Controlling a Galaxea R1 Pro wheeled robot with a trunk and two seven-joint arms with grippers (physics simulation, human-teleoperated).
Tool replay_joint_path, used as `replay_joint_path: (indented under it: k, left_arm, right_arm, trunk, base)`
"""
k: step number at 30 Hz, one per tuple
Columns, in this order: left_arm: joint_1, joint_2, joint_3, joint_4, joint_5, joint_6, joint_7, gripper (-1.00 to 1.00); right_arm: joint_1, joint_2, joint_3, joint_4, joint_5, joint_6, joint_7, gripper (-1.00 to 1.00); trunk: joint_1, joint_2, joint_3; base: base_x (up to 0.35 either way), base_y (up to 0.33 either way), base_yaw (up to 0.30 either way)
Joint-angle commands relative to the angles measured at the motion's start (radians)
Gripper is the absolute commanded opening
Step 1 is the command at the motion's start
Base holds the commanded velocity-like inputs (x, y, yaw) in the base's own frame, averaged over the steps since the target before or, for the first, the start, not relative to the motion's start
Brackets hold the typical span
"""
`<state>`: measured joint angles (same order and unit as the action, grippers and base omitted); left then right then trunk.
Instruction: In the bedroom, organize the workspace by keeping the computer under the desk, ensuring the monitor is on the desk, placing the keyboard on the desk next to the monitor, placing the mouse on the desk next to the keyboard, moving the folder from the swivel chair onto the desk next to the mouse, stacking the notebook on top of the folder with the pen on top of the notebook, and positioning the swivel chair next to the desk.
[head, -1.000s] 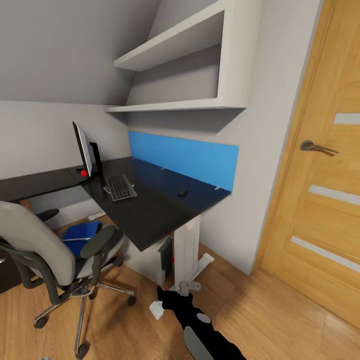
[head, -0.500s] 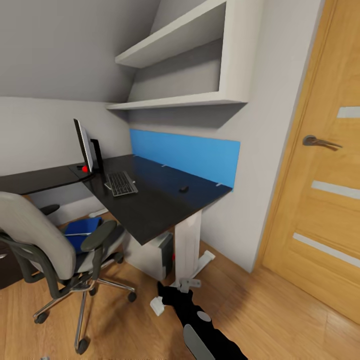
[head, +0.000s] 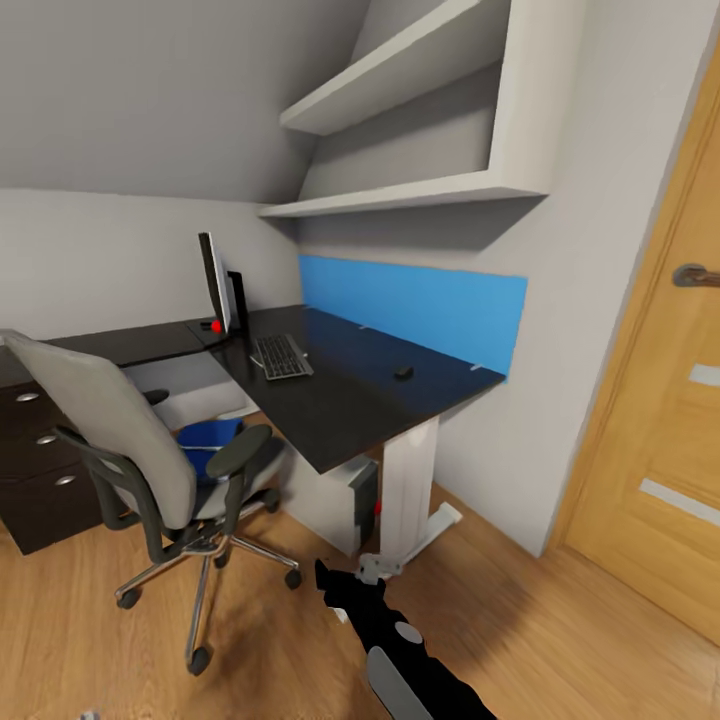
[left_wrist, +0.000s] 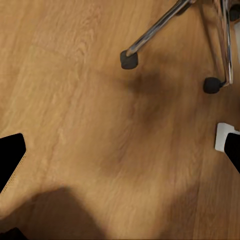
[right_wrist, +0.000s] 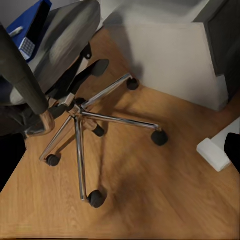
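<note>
Everything in the head view has slid to the right since a second ago: the door has run partly off the right edge and dark drawers (head: 35, 470) have come in at the left. That is the camera turning left, not the furniture moving. On the desk (head: 340, 415) the monitor (head: 213, 282) stands at the back corner, the keyboard (head: 281, 356) lies just beside it toward the front, and the mouse (head: 403, 373) sits well apart from the keyboard, near the blue back panel (head: 415, 310). The computer (head: 362, 495) stands under the desk beside its white leg. The swivel chair (head: 150, 470) is just beside the desk's front edge, with the blue folder (head: 207, 440) on its seat. A black arm (head: 400, 645) reaches in from the bottom edge; I cannot tell how its jaws stand.

From the left wrist, bare wood floor (left_wrist: 90, 110) lies below, with two chair casters (left_wrist: 129, 59) near one edge. Black finger shapes sit at both sides, far apart, so the left jaws look wide.

From the right wrist, the chair's chrome base (right_wrist: 82, 117) spreads over the floor, and the folder (right_wrist: 30, 25) shows on the seat with something pale on it. Black finger shapes show at both sides, far apart, so the right jaws look wide.

My reading: the turn brings the chair and folder toward centre, likely for the folder pickup; mouse, folder, notebook and pen remain undone.
</note>
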<state>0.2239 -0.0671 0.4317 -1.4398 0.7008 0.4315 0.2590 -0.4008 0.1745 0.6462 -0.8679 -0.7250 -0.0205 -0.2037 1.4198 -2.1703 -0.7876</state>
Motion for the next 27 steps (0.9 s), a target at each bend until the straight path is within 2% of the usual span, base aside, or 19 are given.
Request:
replay_joint_path:
  k: [1, 6, 10, 20, 27]
  left_arm:
    - [0.0, -0.001, 0.001, -0.002, 0.011, 0.004, 0.006, 1.0]
    - [0.001, 0.0, -0.002, -0.002, 0.013, -0.001, 0.005, 1.0]
    - [0.002, 0.001, -0.003, 0.049, 0.005, -0.007, 0.001, 1.0]
    - [0.004, 0.005, -0.001, 0.07, 0.001, -0.008, 0.002, 1.0]
    - [0.006, 0.006, -0.001, 0.084, 0.001, -0.008, -0.002, 1.0]
  right_arm:
    - [-0.001, 0.0, 0.003, 0.0, -0.008, -0.002, -0.006, 1.0]
    - [-0.001, 0.0, 0.002, -0.001, -0.011, -0.003, -0.005, 1.0]
    - [-0.001, 0.0, 0.002, 0.0, -0.011, -0.017, -0.005, 1.0]
    - [-0.001, 0.0, 0.003, 0.002, -0.011, -0.021, -0.005, 1.0]
    - [-0.001, 0.0, 0.003, 0.005, -0.011, -0.026, -0.005, 1.0]
  trunk:
    - [0.004, -0.008, -0.004]
    - [0.012, -0.022, -0.009]
    - [0.012, -0.022, -0.009]
    - [0.012, -0.022, -0.009]
    - [0.012, -0.022, -0.009]
  base:
    - [0.0, 0.0, 0.252]
    - [0.0, 0.0, 0.151]
    - [0.0, 0.0, 0.013]
    - [0.004, 0.0, 0.002]
    - [0.154, 0.033, 0.0]
